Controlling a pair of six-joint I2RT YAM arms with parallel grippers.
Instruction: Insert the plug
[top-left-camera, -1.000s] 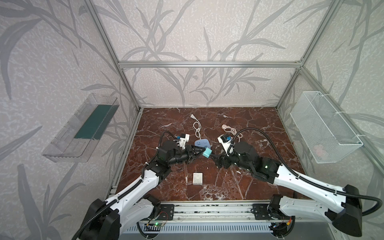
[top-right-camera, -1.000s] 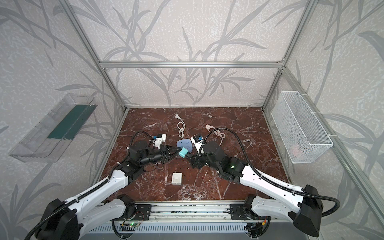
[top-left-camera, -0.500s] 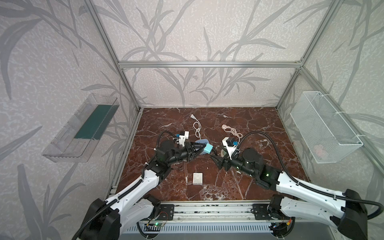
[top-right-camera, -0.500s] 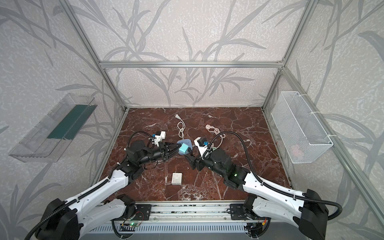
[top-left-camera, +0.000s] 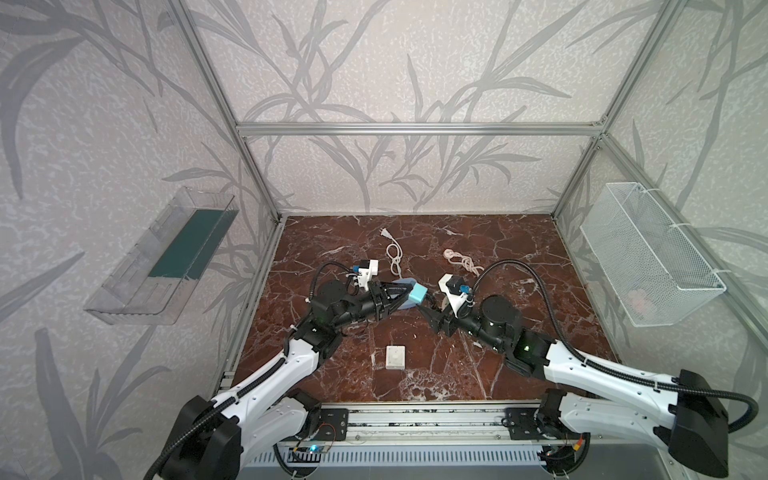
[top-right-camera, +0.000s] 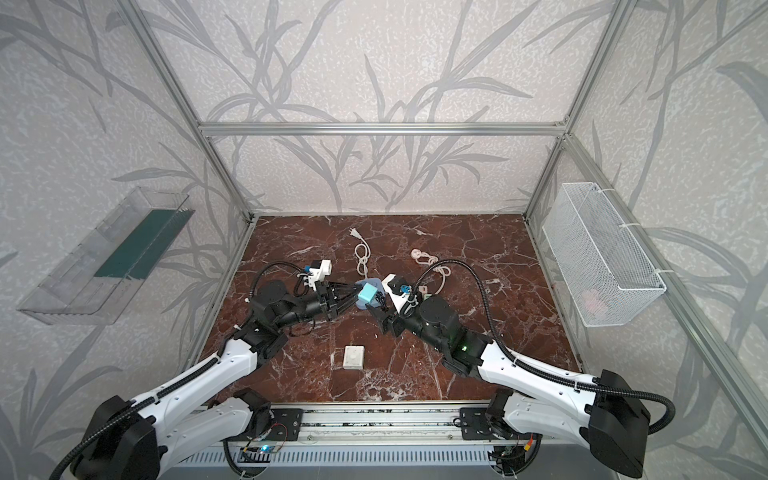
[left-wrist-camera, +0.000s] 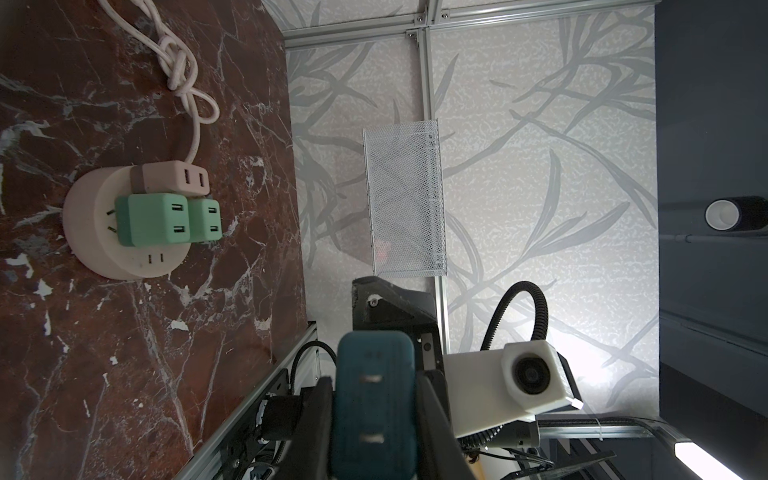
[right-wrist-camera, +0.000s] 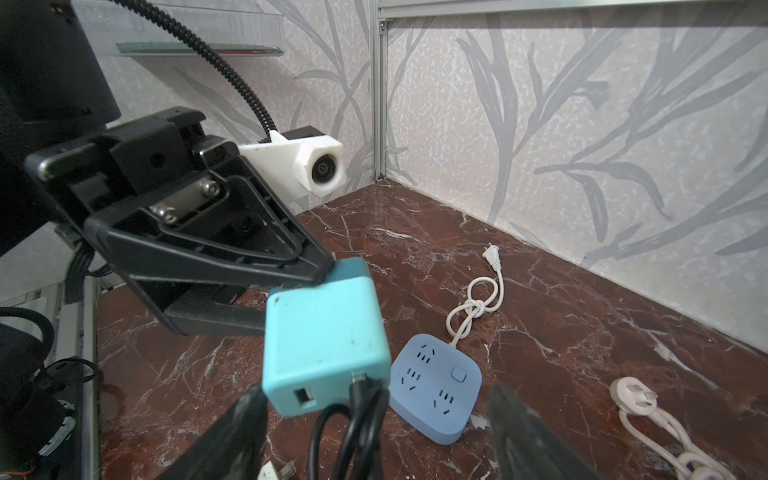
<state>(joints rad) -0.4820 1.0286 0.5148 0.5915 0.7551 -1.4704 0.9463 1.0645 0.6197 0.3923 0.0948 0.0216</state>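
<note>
The plug (right-wrist-camera: 322, 332) is a teal charger cube held off the table, seen in both top views (top-left-camera: 417, 294) (top-right-camera: 368, 294). My left gripper (left-wrist-camera: 374, 415) is shut on its sides, and its two prongs face the left wrist camera. A black cable (right-wrist-camera: 357, 415) sits in one USB port on its far face. My right gripper (right-wrist-camera: 374, 399) is open, its fingers wide on either side of that cable, just below the cube (top-left-camera: 430, 313). A blue power strip (right-wrist-camera: 436, 386) lies flat on the marble table under the cube, partly hidden in a top view (top-right-camera: 361, 306).
A round white socket hub (left-wrist-camera: 104, 249) carries green and pink adapters. A knotted white cord (top-left-camera: 392, 253) and a pink cord (top-left-camera: 459, 262) lie behind. A white square block (top-left-camera: 395, 357) sits in front. A wire basket (top-left-camera: 648, 253) and a clear shelf (top-left-camera: 166, 257) hang on the side walls.
My left gripper has raised the teal plug a little. The right arm has turned its wrist, its open gripper staying close under the plug.
</note>
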